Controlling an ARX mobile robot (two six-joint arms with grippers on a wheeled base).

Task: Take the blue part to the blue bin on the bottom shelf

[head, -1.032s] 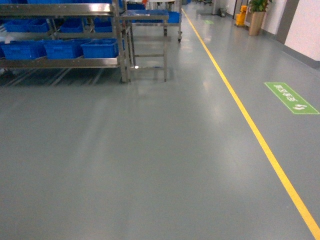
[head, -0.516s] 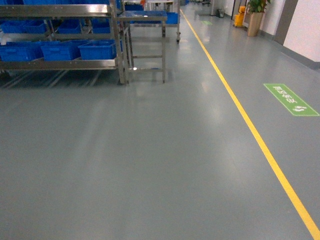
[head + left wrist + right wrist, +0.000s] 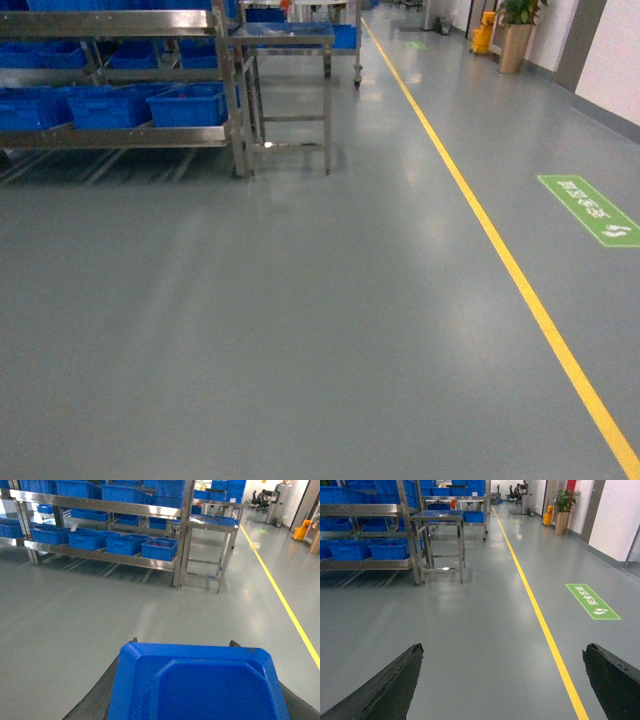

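The blue part (image 3: 200,685), a bright-blue plastic piece with cut-off corners, fills the bottom of the left wrist view. My left gripper (image 3: 184,641) is shut on it, and the two dark fingers (image 3: 135,641) show along its sides, with their tips at its far corners. My right gripper (image 3: 502,649) stands open above bare floor with nothing in it. Neither gripper shows in the head view. Several blue bins (image 3: 188,105) (image 3: 129,544) (image 3: 395,549) stand in a row on the bottom shelf (image 3: 130,137) (image 3: 100,556) of a steel rack far ahead on the left. The rightmost bin (image 3: 160,549) holds something red.
A small steel table (image 3: 285,40) stands against the rack's right end. A yellow floor line (image 3: 500,250) runs away on the right, with a green floor sign (image 3: 600,210) beyond it. A potted plant (image 3: 515,30) and a yellow bucket (image 3: 483,35) stand far back by the wall.
In the head view the rack and the green floor sign have slid slightly down and outward, so the base has rolled a little forward.
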